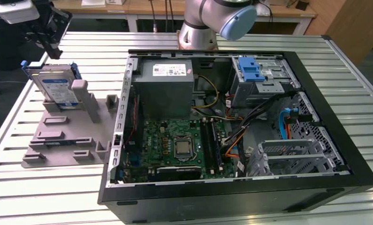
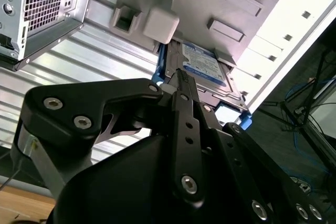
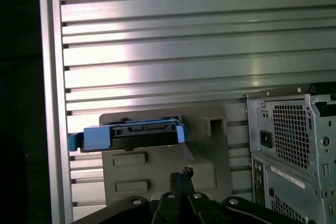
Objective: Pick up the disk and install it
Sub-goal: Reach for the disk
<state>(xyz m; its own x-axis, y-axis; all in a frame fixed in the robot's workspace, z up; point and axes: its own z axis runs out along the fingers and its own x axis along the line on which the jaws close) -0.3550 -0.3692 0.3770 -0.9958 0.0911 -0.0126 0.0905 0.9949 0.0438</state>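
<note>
Approach step: my gripper (image 3: 182, 174), fingers together, hovers by the flat silver blue-framed disk (image 1: 53, 86). Needs opening 1st, imo.

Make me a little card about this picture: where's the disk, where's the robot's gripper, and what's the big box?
disk: standing on edge in the grey holder
holder: on the slatted table, at the exterior view's left of the computer case
gripper: just above the disk, not holding it
computer case: open, insides showing
disk installed: not yet
</note>
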